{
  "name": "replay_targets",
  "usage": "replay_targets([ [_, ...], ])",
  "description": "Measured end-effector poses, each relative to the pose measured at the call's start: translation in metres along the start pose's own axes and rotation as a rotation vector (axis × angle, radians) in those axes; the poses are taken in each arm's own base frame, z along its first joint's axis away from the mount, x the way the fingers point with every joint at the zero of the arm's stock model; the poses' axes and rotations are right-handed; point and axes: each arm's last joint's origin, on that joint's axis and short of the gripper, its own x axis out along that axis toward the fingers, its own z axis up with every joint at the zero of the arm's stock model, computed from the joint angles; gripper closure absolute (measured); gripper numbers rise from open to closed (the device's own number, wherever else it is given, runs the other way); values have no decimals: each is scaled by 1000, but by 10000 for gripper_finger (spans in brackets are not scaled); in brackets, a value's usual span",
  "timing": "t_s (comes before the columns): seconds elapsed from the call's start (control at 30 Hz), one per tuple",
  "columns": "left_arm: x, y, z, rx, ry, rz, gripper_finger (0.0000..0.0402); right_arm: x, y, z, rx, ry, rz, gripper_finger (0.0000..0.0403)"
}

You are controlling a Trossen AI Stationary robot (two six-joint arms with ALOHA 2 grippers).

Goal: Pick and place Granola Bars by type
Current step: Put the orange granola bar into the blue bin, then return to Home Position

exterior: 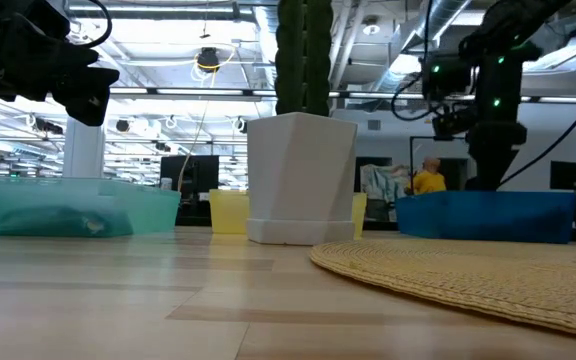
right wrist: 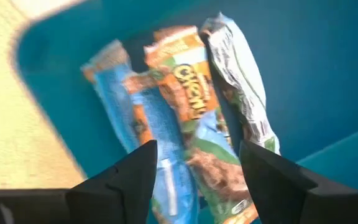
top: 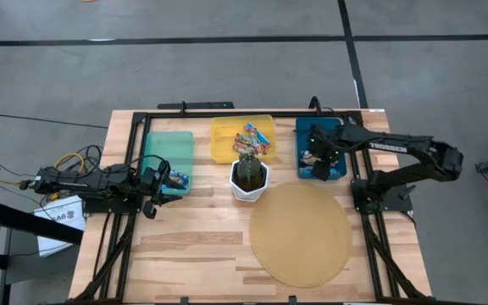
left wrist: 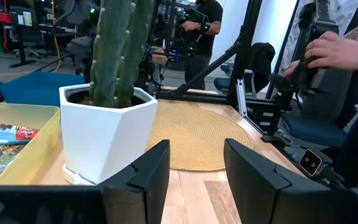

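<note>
- Along the desk's [top: 193,254] far edge, from above, sit a teal bin [top: 169,151], a yellow bin [top: 225,140] of granola bars [top: 256,140] and a blue bin [top: 339,151]; the right gripper [top: 318,157] hangs over the blue one.
- Right wrist view: jaws spread apart, holding nothing, above two orange-and-blue bars [right wrist: 179,130] and a silver one lying in the blue bin.
- Left wrist view: the left gripper [left wrist: 194,168], jaws parted and empty, faces the white pot [left wrist: 107,134].

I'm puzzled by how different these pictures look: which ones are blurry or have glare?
Right wrist view: the granola bars in the blue bin are smeared by blur. Low view: ceiling lights glare behind the white pot, and the near woven mat looks soft. High view: evenly lit. Left wrist view: the cactus looks sharp.
</note>
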Motion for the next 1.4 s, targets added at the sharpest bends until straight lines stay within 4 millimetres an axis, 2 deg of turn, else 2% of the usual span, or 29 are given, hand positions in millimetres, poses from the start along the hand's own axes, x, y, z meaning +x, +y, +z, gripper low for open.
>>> replay_targets([
  [0.2, 0, 0, 0, 0, 0, 0, 257, -27, 11, -10, 17, -132, 10, 183],
  [0.43, 0, 0, 0, 0, 0, 0, 257, -72, 23, -16, 54, -356, 56, 184],
  [0.67, 0, 0, 0, 0, 0, 0, 257, -117, 36, -28, 24, -622, 153, 186],
  [0.83, 0, 0, 0, 0, 0, 0, 257, -140, 46, -47, 26, -780, 280, 186],
  [1.1, 0, 0, 0, 0, 0, 0, 257, -160, 50, -81, 45, -873, 476, 184],
  [1.4, 0, 0, 0, 0, 0, 0, 257, -168, 32, -128, -93, -960, 565, 184],
])
